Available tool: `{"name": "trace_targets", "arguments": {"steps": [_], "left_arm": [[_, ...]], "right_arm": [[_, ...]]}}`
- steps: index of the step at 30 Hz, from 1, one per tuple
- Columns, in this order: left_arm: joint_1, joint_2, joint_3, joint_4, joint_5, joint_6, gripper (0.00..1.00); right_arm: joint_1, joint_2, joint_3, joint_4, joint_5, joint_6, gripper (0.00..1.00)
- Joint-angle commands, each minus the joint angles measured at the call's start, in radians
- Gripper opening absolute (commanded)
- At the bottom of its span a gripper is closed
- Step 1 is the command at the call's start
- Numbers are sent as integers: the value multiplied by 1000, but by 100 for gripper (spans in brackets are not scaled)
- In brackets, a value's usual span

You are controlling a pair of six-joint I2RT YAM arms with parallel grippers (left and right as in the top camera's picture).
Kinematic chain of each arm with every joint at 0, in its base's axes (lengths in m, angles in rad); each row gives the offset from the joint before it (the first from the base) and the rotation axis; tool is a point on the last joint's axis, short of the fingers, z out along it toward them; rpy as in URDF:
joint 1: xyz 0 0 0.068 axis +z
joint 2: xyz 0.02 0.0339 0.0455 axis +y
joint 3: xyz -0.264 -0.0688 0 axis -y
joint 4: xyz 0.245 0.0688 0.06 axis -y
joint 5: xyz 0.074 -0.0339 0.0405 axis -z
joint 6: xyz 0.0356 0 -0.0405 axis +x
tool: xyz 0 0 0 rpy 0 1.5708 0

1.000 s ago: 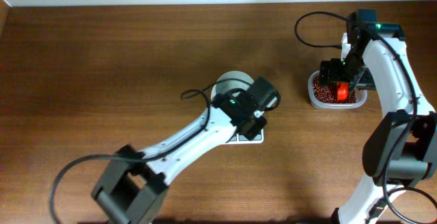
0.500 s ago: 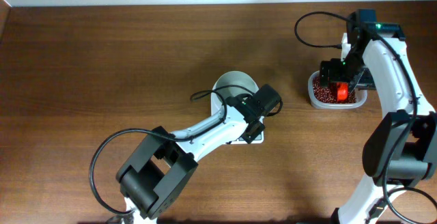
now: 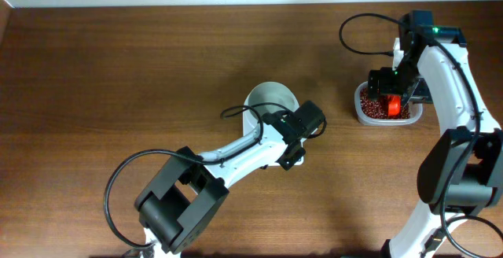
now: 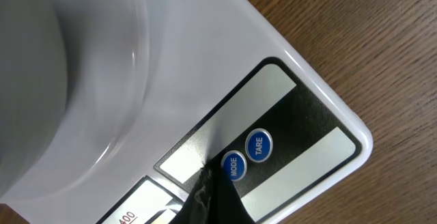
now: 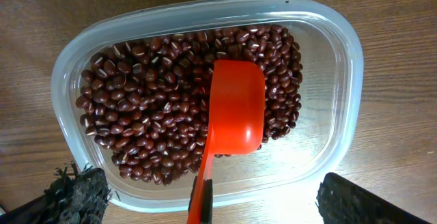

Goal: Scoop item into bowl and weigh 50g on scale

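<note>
The step in hand looks like setting up the scale point(image 4: 205, 67) before any scooping. The left tool point(image 4: 212, 197), its jaws closed and gripping nothing, is pointing its tip at the edge of the blue MODE button point(image 4: 233, 166), just beside the TARE button point(image 4: 258, 145); whether it is actually pressing cannot be told. The white bowl point(image 3: 267, 97) is sitting on the scale's platform, and no beans are showing in the part of it that the overhead view gives. The red-brown beans point(image 5: 150, 115) are lying well apart from it, in a clear plastic container point(image 5: 345, 80) on the desk point(image 3: 118, 69), with an orange scoop point(image 5: 235, 108) resting mouth-down on the heap. The right tool point(image 5: 222, 198) is hovering spread wide over that container, holding nothing, its fingers standing either side of the scoop's handle. The next move probably calls for zeroing the scale with the bowl aboard, then lowering the right tool onto the handle and closing squarely on it.
</note>
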Motion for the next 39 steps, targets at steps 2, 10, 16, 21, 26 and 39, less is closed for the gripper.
{"name": "trace_targets", "arguments": {"steps": [2, 10, 16, 21, 26, 39], "left_arm": [[5, 34, -14, -11, 31, 19, 0], [16, 60, 21, -31, 36, 19, 0], [16, -50, 56, -55, 21, 18, 0], [16, -73, 60, -64, 23, 18, 0], [16, -214, 114, -122, 30, 4, 0], [558, -444, 137, 99, 37, -226, 0]], "right_arm": [[-3, -5, 11, 0, 2, 3, 99], [-3, -5, 11, 0, 2, 3, 99], [-3, -5, 11, 0, 2, 3, 99], [-3, -5, 11, 0, 2, 3, 99], [-3, -6, 11, 0, 2, 3, 99], [-3, -5, 11, 0, 2, 3, 99]]}}
